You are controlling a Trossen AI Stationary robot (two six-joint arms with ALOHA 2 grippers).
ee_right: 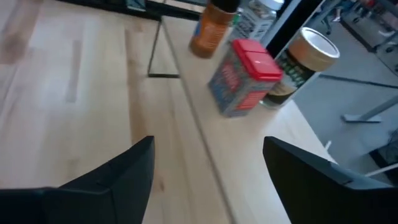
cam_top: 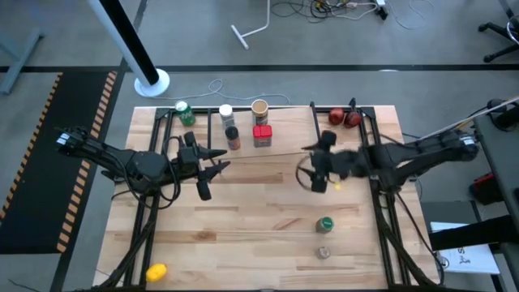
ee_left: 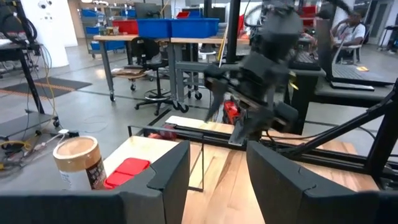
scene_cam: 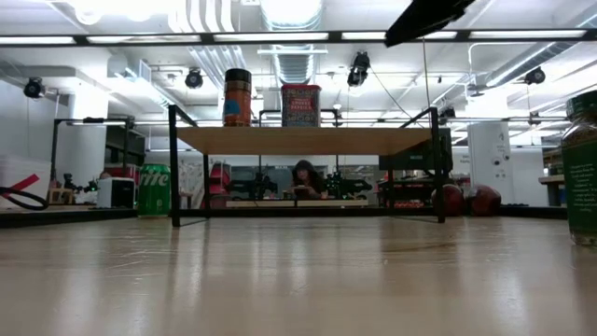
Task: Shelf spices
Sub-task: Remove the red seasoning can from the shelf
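The shelf [cam_top: 284, 142] stands along the far edge of the table [cam_top: 243, 235], its flat pale top already carrying four spices at its left end: the tan round-lidded tub [cam_top: 259, 108] and the white-capped jar [cam_top: 225, 113] toward the far edge, the red square tin [cam_top: 262, 135] and the dark-capped brown jar [cam_top: 233, 139] just in front of them. Two are left on the table toward its near-right corner — the green-capped jar [cam_top: 324, 224], with the small clear grey-capped jar [cam_top: 323, 252] just nearer the front edge. The left gripper [cam_top: 215, 169] hangs at mid-table in front of the shelf, fingers apart and empty. The right gripper [cam_top: 312, 170] hovers right of centre, jaws spread wide, nothing between them; it looks the better placed for the green-capped jar. Both remaining jars seem rigid, light and smooth-walled, so likely slippery; a grip across the body just under the cap should hold better than one on the cap. The grey-capped one is small enough to tip easily — a centred, gentle close would suit.
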